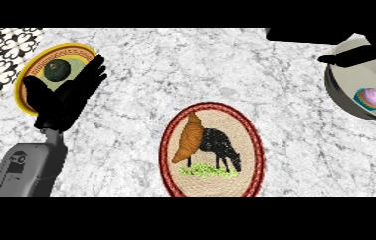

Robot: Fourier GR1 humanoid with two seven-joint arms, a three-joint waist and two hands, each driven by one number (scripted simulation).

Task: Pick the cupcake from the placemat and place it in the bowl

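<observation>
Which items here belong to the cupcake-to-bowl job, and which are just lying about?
Job:
cupcake, already in the bowl
bowl
placemat
right hand, above the bowl

Lying about:
croissant on the placemat
plate with a dark green fruit
left hand, resting open over the plate

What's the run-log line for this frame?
cupcake: in bowl | placemat: croissant on it | left hand: open, resting over plate | right hand: over bowl's top edge

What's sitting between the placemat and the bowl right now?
Only bare marble counter lies between the placemat and the bowl in the head view.
</observation>
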